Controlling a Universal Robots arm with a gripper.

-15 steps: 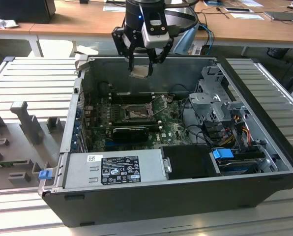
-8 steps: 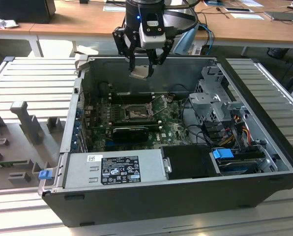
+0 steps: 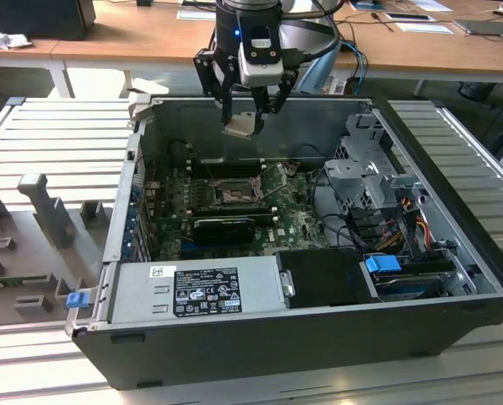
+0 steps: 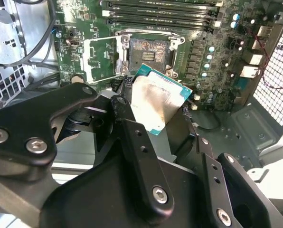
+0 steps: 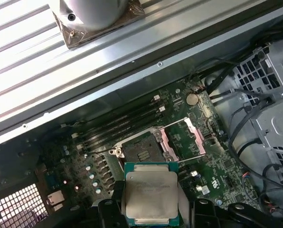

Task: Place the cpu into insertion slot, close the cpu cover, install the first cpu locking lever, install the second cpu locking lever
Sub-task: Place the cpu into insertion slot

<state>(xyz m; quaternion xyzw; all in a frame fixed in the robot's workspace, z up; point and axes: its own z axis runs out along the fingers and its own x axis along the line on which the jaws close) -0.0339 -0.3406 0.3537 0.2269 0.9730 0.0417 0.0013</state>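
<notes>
Pincer (image 3: 246, 118) clamps cpu (image 5: 151, 194) above insertion slot (image 5: 141, 151).

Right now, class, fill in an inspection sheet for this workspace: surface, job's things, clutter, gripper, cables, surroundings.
Surface: ribbed metal bench carrying the open computer case.
Job's things: the cpu is held in the air above the board; the insertion slot is bare; the cpu cover is swung open beside it.
Clutter: grey moulded fixtures on the exterior view's left.
Gripper: the gripper is shut on the cpu.
Cables: coloured wire bundles at the exterior view's right, away from the slot.
Surroundings: wooden desks behind, with papers.
</notes>
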